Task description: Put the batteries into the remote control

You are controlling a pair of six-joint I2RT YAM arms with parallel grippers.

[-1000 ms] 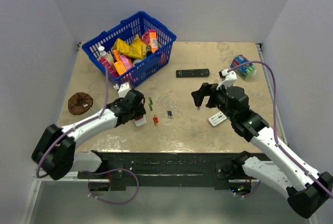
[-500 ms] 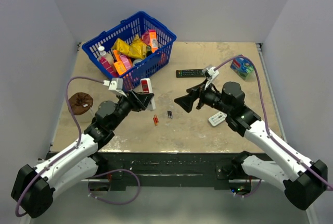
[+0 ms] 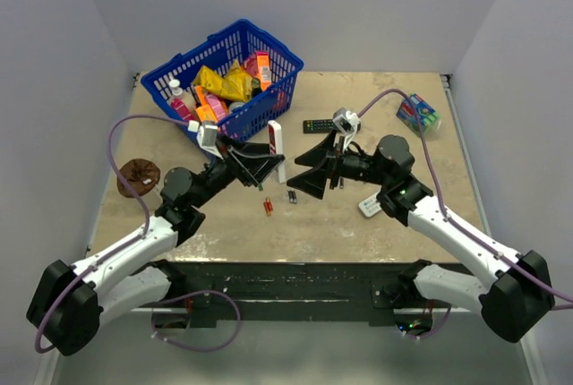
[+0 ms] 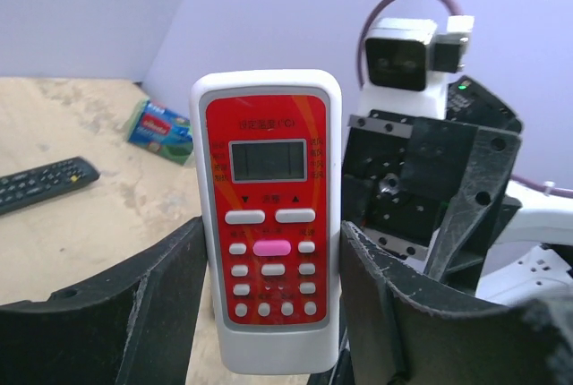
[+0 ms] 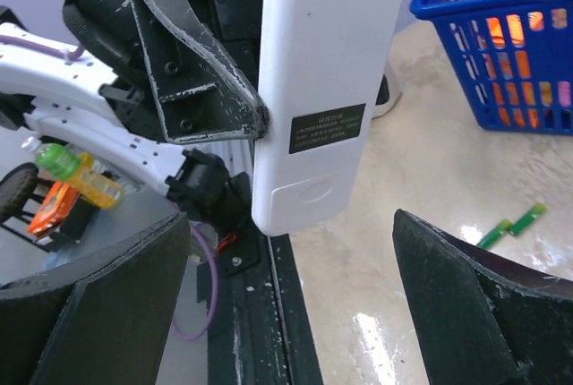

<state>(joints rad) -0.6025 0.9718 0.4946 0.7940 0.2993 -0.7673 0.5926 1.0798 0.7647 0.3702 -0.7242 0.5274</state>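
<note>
Lab enclosure: blank walls (image 3: 358,9), table-bolted arms (image 3: 134,246).

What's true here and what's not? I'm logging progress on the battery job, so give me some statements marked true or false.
The left claw holds the remote control upright, off the table. True.
The right claw is shut on a battery. False: it is open and empty.
The batteries lie on the table. True.
The remote control's battery cover is off. False: the cover on its back is in place.
The blue basket is empty. False: it holds packets.
</note>
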